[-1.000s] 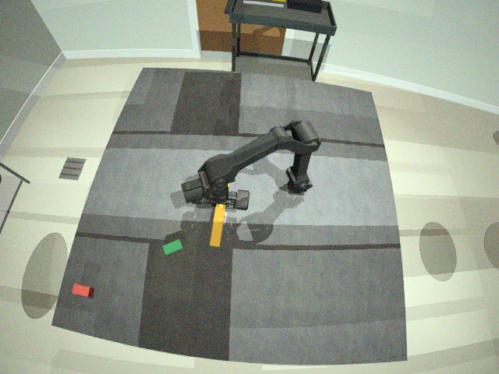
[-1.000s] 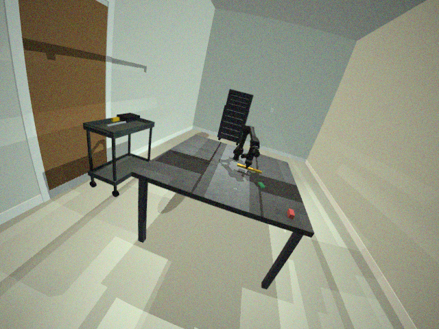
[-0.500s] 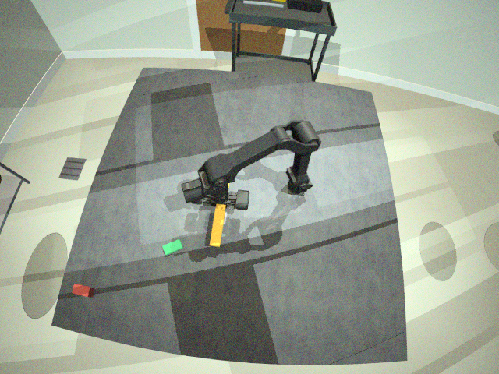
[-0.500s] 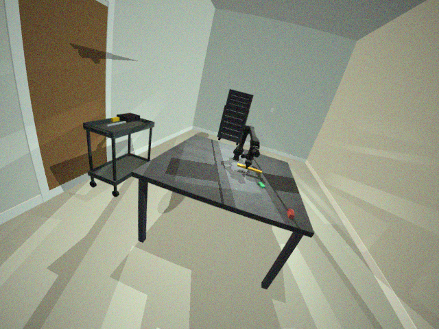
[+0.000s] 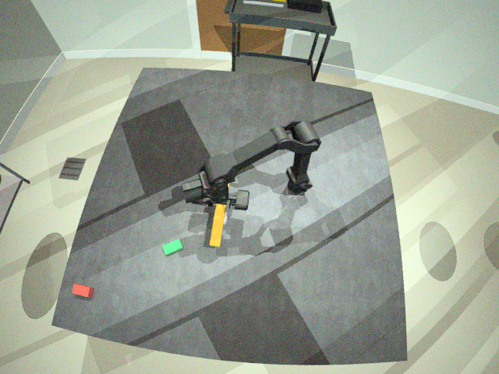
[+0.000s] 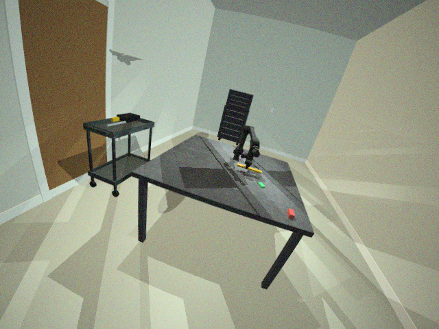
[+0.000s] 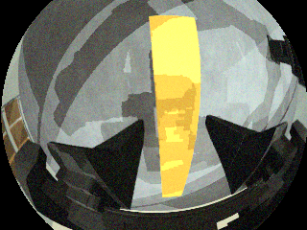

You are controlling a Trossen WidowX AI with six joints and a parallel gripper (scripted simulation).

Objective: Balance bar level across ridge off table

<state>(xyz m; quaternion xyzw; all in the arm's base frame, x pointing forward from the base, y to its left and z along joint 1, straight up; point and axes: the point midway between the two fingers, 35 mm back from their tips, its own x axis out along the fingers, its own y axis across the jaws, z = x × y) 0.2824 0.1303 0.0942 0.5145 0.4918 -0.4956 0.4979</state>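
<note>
Showing yellow bar (image 5: pixel 217 226) (image 6: pixel 255 170) (image 7: pixel 177 91) between open claw's (image 5: pixel 219 201) (image 6: pixel 247 166) (image 7: pixel 175 120) fingers, gaps either side.

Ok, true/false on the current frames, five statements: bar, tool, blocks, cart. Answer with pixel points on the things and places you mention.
1. The tool (image 5: pixel 219 201) (image 6: pixel 247 166) (image 7: pixel 176 122) is clamped shut on the yellow bar (image 5: pixel 217 225) (image 6: pixel 256 171) (image 7: pixel 177 57). False: its fingers stand open, one either side.
2. The green block (image 5: pixel 172 246) (image 6: pixel 261 184) is nearer the bar than the red block (image 5: pixel 81 290) (image 6: pixel 290 213). True.
3. The red block lies on the cart (image 5: pixel 281 24) (image 6: pixel 114 155). False: it's on the table (image 5: pixel 362 322) (image 6: pixel 166 155).
4. The cart has wheels. True.
5. The green block touches the bar. False: they're apart.
</note>
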